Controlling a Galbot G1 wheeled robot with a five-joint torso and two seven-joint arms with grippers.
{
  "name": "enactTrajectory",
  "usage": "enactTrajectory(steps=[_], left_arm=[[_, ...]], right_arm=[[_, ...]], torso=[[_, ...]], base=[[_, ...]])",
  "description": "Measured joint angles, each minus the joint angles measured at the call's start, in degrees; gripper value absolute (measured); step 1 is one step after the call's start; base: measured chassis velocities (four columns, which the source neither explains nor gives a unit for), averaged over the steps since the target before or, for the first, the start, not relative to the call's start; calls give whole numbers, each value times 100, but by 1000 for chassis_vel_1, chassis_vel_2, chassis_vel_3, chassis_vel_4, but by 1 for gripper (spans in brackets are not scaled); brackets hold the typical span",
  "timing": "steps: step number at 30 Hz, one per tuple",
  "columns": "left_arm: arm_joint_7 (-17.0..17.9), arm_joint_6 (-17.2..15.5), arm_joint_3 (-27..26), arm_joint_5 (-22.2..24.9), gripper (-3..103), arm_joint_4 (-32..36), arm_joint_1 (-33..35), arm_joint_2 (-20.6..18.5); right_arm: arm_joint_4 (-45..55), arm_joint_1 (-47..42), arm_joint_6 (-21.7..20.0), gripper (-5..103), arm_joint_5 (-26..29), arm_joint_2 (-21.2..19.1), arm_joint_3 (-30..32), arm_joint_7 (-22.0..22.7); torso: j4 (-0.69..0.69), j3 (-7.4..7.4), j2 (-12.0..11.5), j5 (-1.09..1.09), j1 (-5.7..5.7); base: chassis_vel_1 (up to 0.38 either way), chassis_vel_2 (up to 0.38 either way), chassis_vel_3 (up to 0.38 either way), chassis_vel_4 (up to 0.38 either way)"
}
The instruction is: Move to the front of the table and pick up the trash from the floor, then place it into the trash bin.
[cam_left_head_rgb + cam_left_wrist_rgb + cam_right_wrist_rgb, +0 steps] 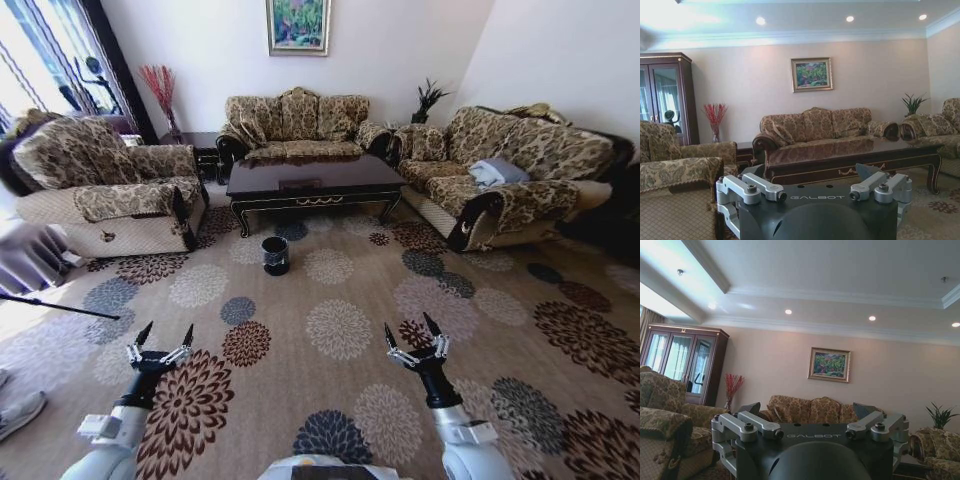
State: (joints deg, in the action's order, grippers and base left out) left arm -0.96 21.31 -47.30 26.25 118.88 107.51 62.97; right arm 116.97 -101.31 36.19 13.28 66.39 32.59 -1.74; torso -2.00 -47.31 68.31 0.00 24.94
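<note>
The glossy dark table [310, 183] stands far ahead in front of the back sofa, and the left wrist view shows its long side [855, 162]. The small black trash bin [275, 255] stands upright on the floor [340, 330], just before the table's left end. The trash is out of view. Both arms reach forward high over the carpet, well short of the bin. My left gripper [168, 330] is open and empty at the lower left. My right gripper [408, 325] is open and empty at the lower right.
A patterned armchair [100, 190] sits at the left, a sofa [295, 125] behind the table, another sofa [500, 170] at the right. A thin black rod [60, 305] lies low at the left edge. Open carpet stretches between me and the bin.
</note>
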Motion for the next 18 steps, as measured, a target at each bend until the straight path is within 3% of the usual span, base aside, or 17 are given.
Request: enactTrajectory(steps=[18], left_arm=[[0,0,0,0,100,0,0,0]], right_arm=[[0,0,0,100,0,0,0,0]], torso=[[0,2,-5,0,-2]], base=[[0,0,0,0]])
